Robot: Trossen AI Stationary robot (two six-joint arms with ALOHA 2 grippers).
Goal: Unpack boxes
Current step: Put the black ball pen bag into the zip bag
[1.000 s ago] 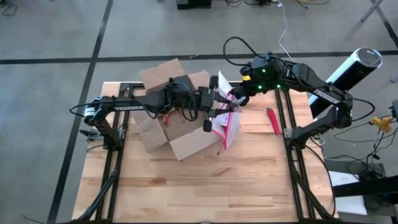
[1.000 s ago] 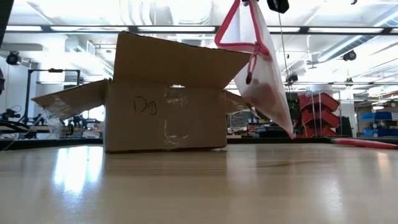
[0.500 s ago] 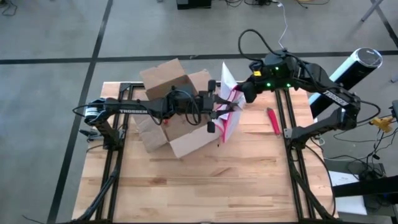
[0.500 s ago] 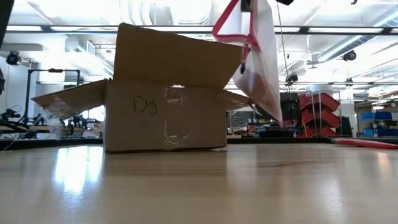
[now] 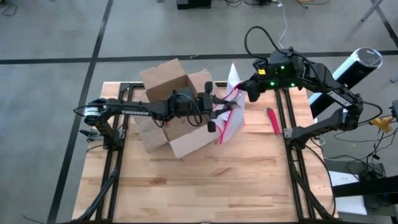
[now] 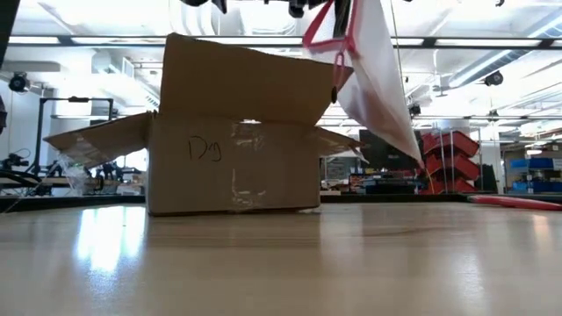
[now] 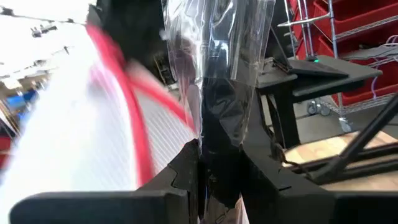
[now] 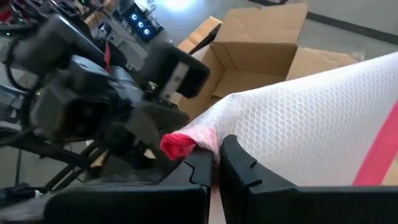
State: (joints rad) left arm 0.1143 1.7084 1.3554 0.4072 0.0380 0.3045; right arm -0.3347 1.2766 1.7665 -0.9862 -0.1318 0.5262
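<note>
High view shows the wooden table [image 5: 205, 186] carrying the brown cardboard box [image 5: 171, 118] on its left half, flaps spread wide and the opening facing up; from the low view the box [image 6: 233, 158] sits flat on the tabletop with one flap raised toward the back. Both arms meet just right of the box, above the table. Between them hangs a translucent pouch [image 5: 231, 112] with pink edging, lifted clear of the wood and beside the box's raised flap [image 6: 373, 70]. Left gripper [image 5: 214, 115] is pinching clear film at the pouch's edge [image 7: 211, 93]. Right gripper [image 5: 241, 94] is pressed onto the pouch's white mesh corner [image 8: 214, 158]. A red tool [image 5: 272, 121] lies on the table's right side
</note>
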